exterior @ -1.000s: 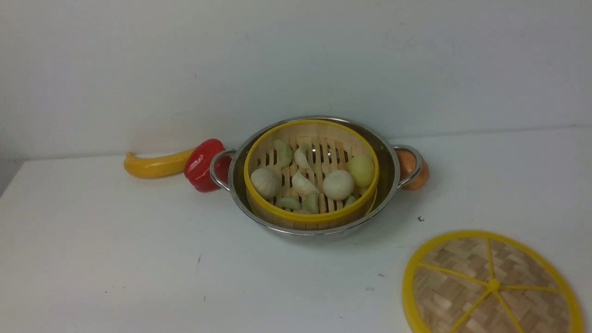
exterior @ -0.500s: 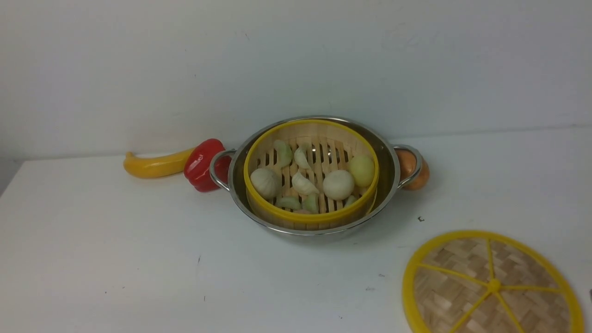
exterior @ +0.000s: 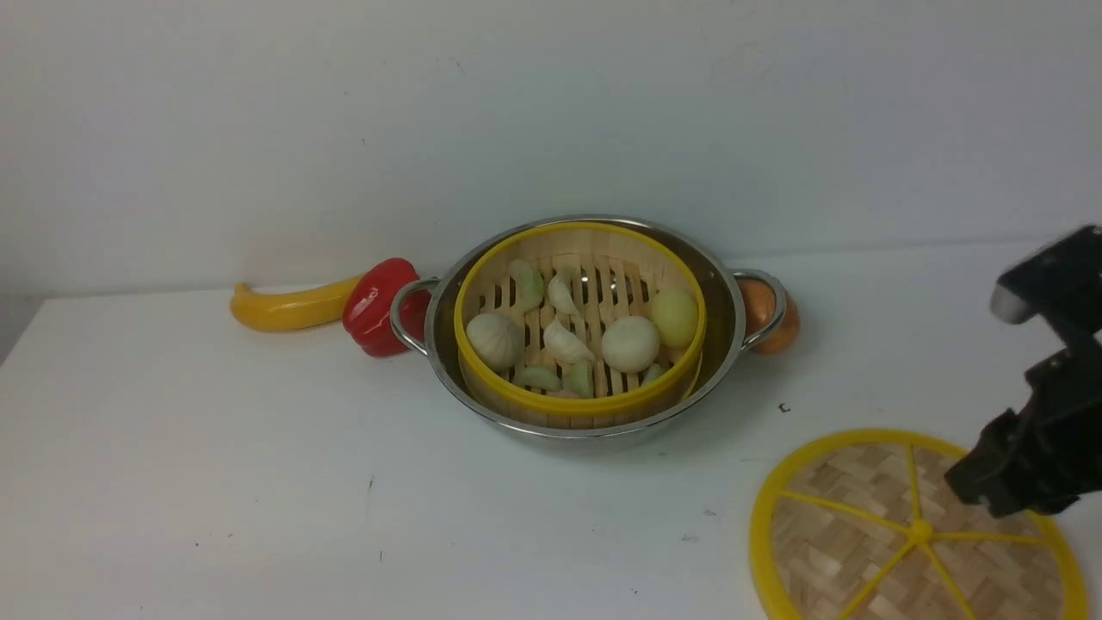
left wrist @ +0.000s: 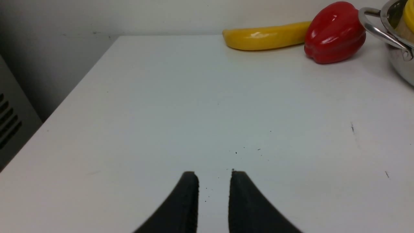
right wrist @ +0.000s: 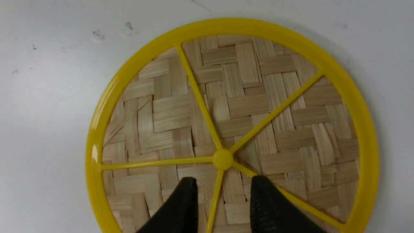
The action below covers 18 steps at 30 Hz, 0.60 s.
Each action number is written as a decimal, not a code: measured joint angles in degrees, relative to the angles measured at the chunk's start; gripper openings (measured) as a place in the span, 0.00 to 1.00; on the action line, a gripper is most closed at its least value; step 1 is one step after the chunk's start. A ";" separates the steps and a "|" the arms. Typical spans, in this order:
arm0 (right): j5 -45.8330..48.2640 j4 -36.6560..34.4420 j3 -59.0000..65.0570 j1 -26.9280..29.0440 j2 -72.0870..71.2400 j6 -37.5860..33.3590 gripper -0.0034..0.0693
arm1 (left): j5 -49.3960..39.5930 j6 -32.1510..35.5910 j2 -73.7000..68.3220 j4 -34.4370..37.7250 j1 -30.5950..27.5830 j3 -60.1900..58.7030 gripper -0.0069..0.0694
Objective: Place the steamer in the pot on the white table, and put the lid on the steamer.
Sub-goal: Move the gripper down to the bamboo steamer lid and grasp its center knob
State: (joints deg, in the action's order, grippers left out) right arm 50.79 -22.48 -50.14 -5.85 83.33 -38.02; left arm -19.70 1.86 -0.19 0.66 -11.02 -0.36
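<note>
Front view: steamer sits in the pot, lid waits its turn

The pot is in the middle of the frame, on the white surface. The steamer is inside it. The lid lies flat at the lower right, so putting it on looks like the job now.

The right end effector is open over the lid and holds nothing. It should line up with the round knob in the lid's middle, go down slowly, and squeeze only when a finger is on each side. The knob looks small, so a crooked squeeze could slip off. Then the lid should go up flat, move over the steamer, and come down gently, so the yellow rims match and no toy food gets bumped. The left end effector has its fingers apart with nothing between them.

The near edge of the lid is cut off at the bottom of the front view. The right arm is blurry and partly cut off at the right edge. How high its fingers are above the lid is hard to tell.
</note>
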 joint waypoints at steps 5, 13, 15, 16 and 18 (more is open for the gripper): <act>-0.26 0.05 -1.10 -0.06 6.07 2.37 0.41 | 0.00 0.00 0.00 0.00 0.00 0.00 0.28; -2.60 3.16 -1.34 -5.52 9.41 4.82 0.51 | 0.00 0.00 0.00 0.00 0.00 0.00 0.30; -3.40 6.22 -1.34 -7.33 9.41 7.42 0.51 | 0.00 0.00 0.00 0.00 0.00 0.00 0.30; -3.54 7.31 -1.34 -7.61 9.41 8.45 0.50 | 0.00 0.00 0.00 0.00 0.00 0.00 0.30; -3.75 9.67 -1.34 -7.97 9.41 10.95 0.50 | 0.00 0.00 0.00 0.00 0.00 0.00 0.30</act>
State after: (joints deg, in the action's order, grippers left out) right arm 47.05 -12.80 -51.49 -13.82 92.74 -27.07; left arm -19.70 1.86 -0.19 0.66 -11.02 -0.36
